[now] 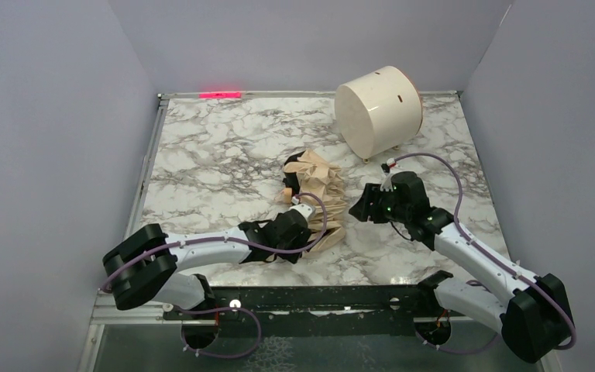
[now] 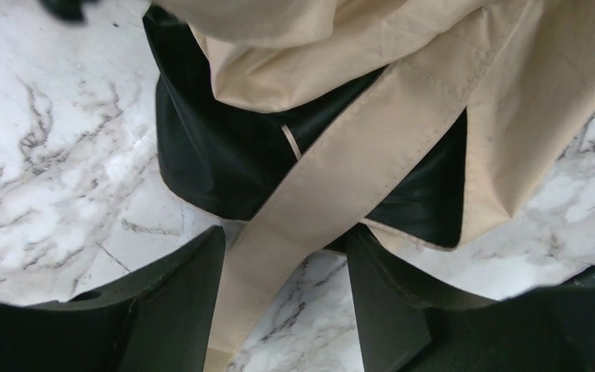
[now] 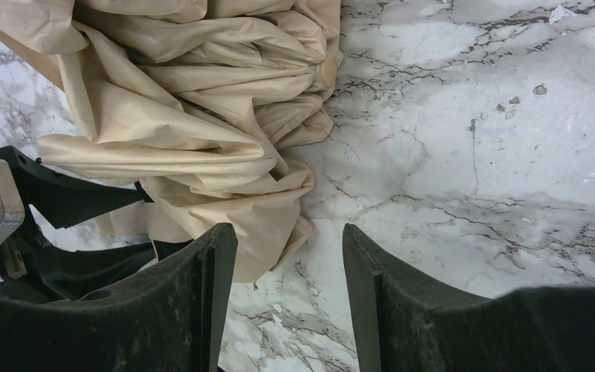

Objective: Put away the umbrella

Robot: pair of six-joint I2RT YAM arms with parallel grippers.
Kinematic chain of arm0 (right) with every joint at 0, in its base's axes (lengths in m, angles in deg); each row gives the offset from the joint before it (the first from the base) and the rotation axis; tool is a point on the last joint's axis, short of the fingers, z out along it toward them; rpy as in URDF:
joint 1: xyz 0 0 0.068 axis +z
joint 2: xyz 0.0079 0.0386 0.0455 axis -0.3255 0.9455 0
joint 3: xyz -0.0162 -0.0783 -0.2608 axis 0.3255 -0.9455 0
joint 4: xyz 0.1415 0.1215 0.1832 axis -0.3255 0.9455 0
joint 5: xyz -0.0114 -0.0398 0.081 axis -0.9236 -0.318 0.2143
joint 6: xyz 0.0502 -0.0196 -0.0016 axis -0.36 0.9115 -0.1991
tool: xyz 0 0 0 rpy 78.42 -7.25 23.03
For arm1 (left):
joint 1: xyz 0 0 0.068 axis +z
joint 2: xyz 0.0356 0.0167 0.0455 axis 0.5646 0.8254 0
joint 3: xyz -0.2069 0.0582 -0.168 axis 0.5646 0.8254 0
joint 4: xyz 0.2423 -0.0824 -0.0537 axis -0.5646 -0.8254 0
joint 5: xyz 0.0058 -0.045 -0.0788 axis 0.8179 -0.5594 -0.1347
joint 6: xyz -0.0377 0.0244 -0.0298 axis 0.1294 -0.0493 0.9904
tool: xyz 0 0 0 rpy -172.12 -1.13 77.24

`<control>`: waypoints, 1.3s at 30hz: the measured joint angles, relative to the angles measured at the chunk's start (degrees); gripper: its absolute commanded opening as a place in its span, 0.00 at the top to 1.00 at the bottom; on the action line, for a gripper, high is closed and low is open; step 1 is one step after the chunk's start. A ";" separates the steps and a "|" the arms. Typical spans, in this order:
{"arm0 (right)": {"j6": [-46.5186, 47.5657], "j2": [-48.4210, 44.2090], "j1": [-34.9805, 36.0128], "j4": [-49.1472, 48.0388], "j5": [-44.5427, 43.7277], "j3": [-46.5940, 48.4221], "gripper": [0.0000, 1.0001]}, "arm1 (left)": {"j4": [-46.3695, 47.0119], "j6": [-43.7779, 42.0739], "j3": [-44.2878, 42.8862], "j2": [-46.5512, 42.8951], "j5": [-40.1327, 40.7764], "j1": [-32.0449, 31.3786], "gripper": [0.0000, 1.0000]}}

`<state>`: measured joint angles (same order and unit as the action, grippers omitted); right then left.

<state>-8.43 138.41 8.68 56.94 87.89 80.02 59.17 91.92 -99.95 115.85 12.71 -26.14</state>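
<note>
I see the umbrella (image 1: 318, 186) lying crumpled mid-desk (image 1: 217, 155). My left gripper (image 2: 285, 242) is parted, with the tan strap (image 2: 341, 178) running between its fingers. My right gripper (image 3: 288, 236) is parted too, holding nothing, just beside the fabric.

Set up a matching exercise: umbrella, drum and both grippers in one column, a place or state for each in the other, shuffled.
1. umbrella
2. drum
3. left gripper
4. right gripper

A. far right of the table
B. open over bare table, beside the umbrella
C. crumpled mid-table
D. open, astride the strap

Pairs: 1-C, 2-A, 3-D, 4-B
</note>
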 measured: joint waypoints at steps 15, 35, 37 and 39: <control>-0.04 0.02 0.00 -0.04 0.46 -1.31 0.42 | 0.35 -0.31 -0.50 1.27 4.24 0.00 0.84; -0.72 -3.91 0.00 0.57 0.85 -1.49 0.38 | -4.76 -1.07 -8.09 -3.98 4.52 0.00 1.00; -1.07 -6.21 0.00 0.46 1.51 -1.49 0.36 | -5.40 -1.05 -8.79 -4.96 3.89 0.00 1.00; -1.36 -7.93 0.00 0.09 2.84 -1.49 0.35 | -6.16 -0.96 -9.03 -6.23 2.95 0.00 1.00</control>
<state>-9.79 130.47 8.68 57.03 90.73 78.53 53.01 90.96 -108.97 109.62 15.66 -26.14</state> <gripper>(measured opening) 0.638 0.003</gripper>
